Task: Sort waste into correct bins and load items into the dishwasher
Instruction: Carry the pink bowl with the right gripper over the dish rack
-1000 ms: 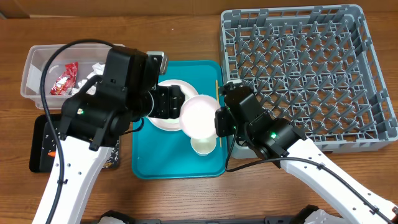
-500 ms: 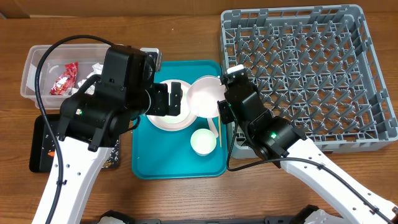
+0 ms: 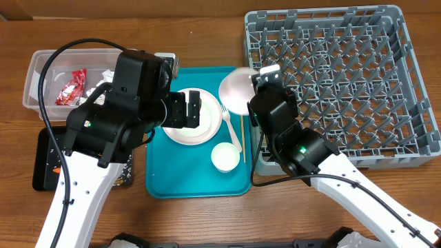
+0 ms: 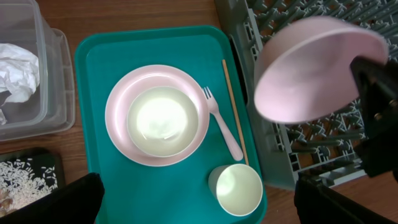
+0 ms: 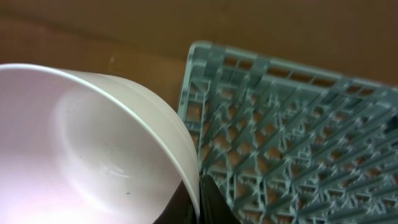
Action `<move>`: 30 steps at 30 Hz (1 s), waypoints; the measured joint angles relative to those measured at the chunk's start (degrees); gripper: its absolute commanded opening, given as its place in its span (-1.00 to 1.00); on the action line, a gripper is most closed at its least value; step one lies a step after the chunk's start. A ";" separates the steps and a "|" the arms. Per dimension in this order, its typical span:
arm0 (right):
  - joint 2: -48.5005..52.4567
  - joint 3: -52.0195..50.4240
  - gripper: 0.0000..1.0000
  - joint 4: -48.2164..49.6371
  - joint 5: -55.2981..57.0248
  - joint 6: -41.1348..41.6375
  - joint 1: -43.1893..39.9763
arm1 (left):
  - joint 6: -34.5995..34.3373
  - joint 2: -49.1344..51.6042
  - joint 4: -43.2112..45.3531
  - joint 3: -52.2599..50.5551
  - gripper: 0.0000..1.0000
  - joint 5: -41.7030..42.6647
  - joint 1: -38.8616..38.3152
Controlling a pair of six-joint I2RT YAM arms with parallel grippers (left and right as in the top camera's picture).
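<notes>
Bowl [image 3: 236,89] hung tilted over the teal tray's [image 3: 165,172] far right corner, just beside the rack [image 3: 324,11].

The right jaws were clamped on its rim alone, so the grip looked thin: the bowl could have slipped, or knocked the rack's wall or pegs and twisted loose onto the fork [image 4: 221,124] and cup [image 4: 236,190] below. The left jaws stood wide apart above the tray, holding nothing. Counted: two bowls, one held and one [image 4: 163,120] sitting on the single plate [image 4: 118,124]; one cup, one fork, one stick [image 4: 233,106]; one red wrapper [image 3: 71,87] in the one tub [image 3: 34,69] with napkins [image 4: 15,68], their number unclear; one black tray [image 3: 43,165] with rice [image 4: 28,180].
</notes>
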 measured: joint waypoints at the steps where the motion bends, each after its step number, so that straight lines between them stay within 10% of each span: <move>1: 0.00 0.00 -0.92 1.81 0.68 -1.07 -0.09 | 0.00 0.00 0.00 0.00 1.00 0.00 0.00; 16: 1.09 -0.07 -0.92 28.20 -0.15 -28.74 -17.59 | 0.00 0.00 0.04 0.00 1.00 -0.02 0.00; 30: 22.82 -0.44 -0.92 60.57 -4.22 -51.58 -23.85 | 0.00 0.00 0.00 0.04 1.00 -0.02 0.00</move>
